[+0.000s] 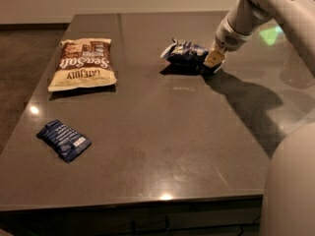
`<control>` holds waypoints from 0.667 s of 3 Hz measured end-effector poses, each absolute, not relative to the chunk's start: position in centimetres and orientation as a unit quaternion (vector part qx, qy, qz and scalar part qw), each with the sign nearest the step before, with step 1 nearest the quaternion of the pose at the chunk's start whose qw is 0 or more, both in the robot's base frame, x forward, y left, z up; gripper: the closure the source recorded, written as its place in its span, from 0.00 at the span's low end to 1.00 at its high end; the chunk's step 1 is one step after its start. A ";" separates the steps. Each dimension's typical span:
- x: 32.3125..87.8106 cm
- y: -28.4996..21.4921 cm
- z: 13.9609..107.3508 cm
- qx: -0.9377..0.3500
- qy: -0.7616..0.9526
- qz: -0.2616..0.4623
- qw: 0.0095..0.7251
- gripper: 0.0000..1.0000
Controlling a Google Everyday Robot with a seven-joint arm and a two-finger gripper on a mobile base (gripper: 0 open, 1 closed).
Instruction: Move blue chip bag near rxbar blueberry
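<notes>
Hand [214, 59] sits low on the surface [162, 146], against the right end of the blue chip bag [186, 54]; it has just closed on the bag. Well left of the hand and nearer the front edge lies the blueberry bar [64, 140]. The cream bag [83, 63] lies far to the hand's left.

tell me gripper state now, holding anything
Gripper: low against the end of the blue chip bag on the arm's side; just shut, holding the bag by that end.
</notes>
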State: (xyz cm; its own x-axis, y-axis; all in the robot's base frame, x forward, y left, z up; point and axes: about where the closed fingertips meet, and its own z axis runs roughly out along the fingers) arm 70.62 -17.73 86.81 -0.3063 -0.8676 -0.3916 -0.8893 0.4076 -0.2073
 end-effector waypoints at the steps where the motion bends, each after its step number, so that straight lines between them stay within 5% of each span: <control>1: 66.8 -14.7 89.6 -0.579 0.773 0.039 0.256 1.00; 2: 62.0 -11.9 91.4 -0.620 0.735 0.045 0.269 1.00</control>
State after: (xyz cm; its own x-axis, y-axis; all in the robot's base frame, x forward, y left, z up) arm 62.04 -11.86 91.41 -0.0856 -0.8879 -0.4521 -0.9368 0.2262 -0.2669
